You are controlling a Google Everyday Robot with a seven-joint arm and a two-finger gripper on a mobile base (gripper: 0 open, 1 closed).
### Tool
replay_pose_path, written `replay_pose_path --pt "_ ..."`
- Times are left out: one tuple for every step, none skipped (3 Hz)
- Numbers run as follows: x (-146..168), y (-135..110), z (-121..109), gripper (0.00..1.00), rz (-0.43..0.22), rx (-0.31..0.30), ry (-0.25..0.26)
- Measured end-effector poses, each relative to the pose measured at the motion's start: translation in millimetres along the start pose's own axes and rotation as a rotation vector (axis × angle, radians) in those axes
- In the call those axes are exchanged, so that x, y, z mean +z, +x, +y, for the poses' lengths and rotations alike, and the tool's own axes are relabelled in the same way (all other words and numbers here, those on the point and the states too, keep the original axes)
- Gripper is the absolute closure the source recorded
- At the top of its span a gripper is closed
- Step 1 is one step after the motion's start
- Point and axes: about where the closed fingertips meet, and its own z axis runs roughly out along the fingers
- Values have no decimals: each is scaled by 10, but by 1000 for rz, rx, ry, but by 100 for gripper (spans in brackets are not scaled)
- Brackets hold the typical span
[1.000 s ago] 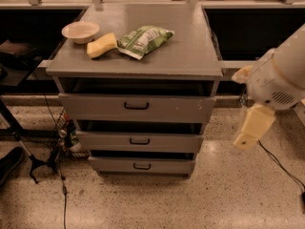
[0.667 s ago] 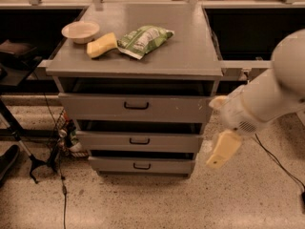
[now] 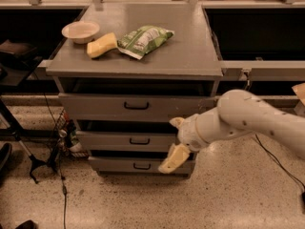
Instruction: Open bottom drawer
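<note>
while jaws hang wide | before bottom drawer (image 3: 114, 164) front's right end | handle (image 3: 141, 166) leftward, apart

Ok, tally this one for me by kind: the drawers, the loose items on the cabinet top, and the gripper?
Drawers: 3 (top drawer, middle drawer, bottom drawer)
Bowl: 1
Yellow block: 1
Green bag: 1
Gripper: 1, at the bottom drawer's right end
Total: 7

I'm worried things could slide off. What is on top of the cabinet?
A bowl, a yellow block and a green snack bag lie on the cabinet top. Whatever lies under the bag is covered. The tool hangs at the bottom drawer's right end.
</note>
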Motion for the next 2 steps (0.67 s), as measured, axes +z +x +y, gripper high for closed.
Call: replay_pose_path --pt "741 -91 -395 0 -102 29 21" --pt "1344 -116 -546 0 -131 30 4"
